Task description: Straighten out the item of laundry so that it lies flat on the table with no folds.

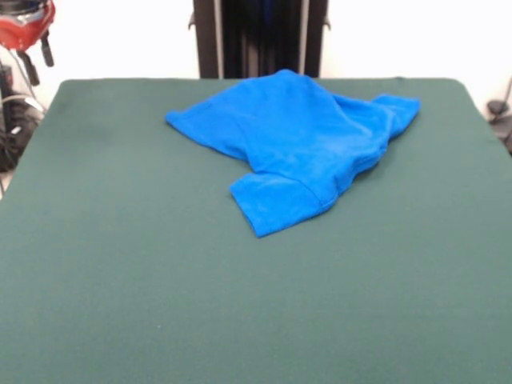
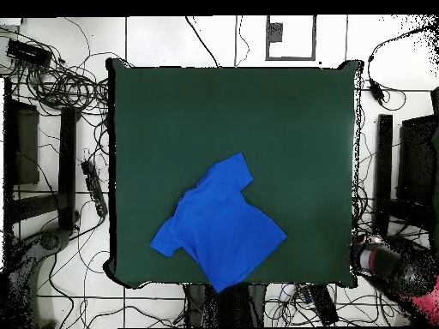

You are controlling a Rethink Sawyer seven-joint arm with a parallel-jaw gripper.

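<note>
Felt-covered table, dark green, fills most of the front view; no bins or trays on it, only one garment. Off its left edge, by the far corner, a red and black part of the arm stands clear of the tabletop, with cables beneath it. Blue T-shirt lies toward the far edge, a little right of centre, rumpled and not flat: the body is bunched into soft ridges, one short sleeve juts toward the camera with its stitched hem showing, and the right-hand end is doubled over itself in layers. Behind it the dark pedestal rises at the table's far side. Overhead, the T-shirt sits turned at an angle near the base-side edge of the table, its lowest corner reaching that edge; one sleeve points lower left, the other upper right. Tangled cables cover the floor left of the table, and the arm rests off the lower right corner. Claw tips are not discernible in either view, so I cannot tell whether they are spread or pressed together.
</note>
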